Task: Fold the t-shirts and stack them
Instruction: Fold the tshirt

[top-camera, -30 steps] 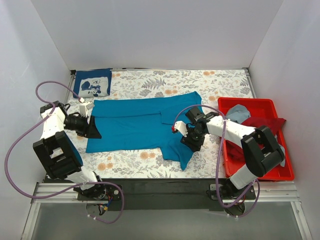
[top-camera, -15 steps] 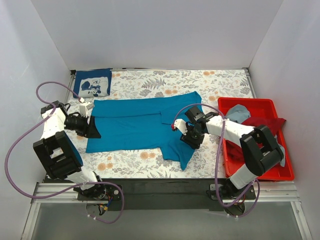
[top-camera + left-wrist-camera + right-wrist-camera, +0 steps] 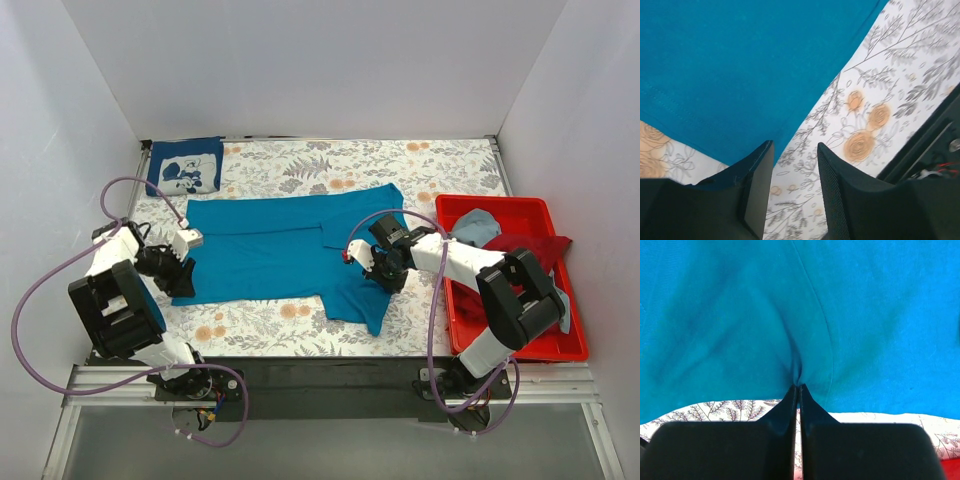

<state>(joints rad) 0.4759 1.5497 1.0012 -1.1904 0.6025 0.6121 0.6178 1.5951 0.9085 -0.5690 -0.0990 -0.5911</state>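
Teal t-shirt [image 3: 280,250] spread flat across the centre of the frame on the floral cloth [image 3: 300,318], long axis running left to right, one sleeve reaching toward lower centre. Your right gripper [image 3: 799,386] has its fingers closed tight on a pucker of that teal fabric near the shirt's right end. Your left gripper [image 3: 795,150] sits at the shirt's lower-left corner, fingers a narrow gap apart with floral cloth showing between them — nothing held. Navy t-shirt [image 3: 185,166] with white print lies folded in the upper left corner of the cloth, apart from the teal one. Red bin [image 3: 500,201] at the right of the frame holds a dark red t-shirt [image 3: 530,248] and a pale blue-grey t-shirt [image 3: 478,226] — both crumpled.
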